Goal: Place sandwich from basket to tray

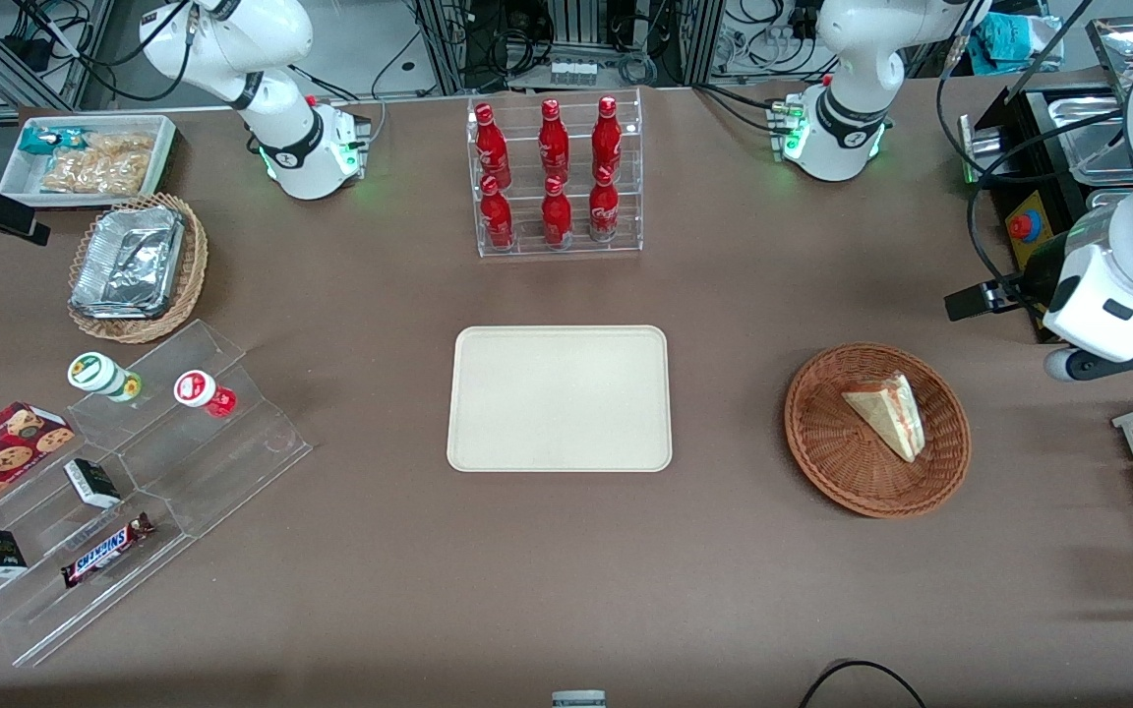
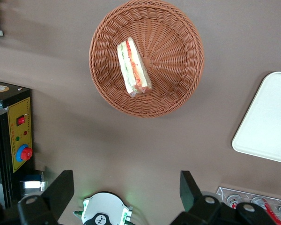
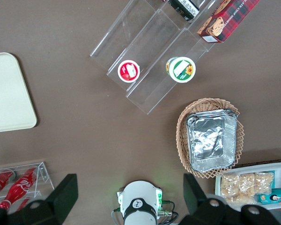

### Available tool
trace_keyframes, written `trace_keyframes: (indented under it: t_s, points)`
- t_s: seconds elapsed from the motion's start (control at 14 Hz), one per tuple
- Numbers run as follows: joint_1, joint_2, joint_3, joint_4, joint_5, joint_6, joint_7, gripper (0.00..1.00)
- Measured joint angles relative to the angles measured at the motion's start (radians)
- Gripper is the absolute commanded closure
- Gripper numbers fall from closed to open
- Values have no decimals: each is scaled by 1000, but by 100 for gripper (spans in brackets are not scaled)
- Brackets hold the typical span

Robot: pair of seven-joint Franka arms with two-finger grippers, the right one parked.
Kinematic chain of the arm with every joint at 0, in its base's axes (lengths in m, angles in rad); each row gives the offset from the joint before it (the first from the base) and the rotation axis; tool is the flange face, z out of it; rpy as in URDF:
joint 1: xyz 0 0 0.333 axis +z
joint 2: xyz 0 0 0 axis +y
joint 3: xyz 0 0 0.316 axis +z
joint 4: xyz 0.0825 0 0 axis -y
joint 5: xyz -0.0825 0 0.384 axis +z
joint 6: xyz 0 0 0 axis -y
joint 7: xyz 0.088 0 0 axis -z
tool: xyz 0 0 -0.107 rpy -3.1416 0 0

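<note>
Brown bench (image 1: 566, 551), mostly bare in the middle. The tool (image 2: 126, 192) hangs high above the bench with fingers wide apart, holding nothing. The sandwich (image 1: 889, 413) is a pale wedge with red and green filling along its edge, lying in the round wicker basket (image 1: 827, 442). The cream tray (image 1: 560, 398) sits well apart from the basket, with open bench between them.

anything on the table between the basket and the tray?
No. Front view shows only bare brown tabletop between the basket holding the sandwich and the tray. The open claw hangs high above the table.
</note>
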Motion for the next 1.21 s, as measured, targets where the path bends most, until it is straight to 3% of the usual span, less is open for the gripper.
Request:
trace_keyframes:
  t_s: [0.71, 1.21]
  points:
    - [0, 12, 1, -2, 8, -1, 0, 0]
    - [1, 124, 57, -32, 12, 27, -51, 0]
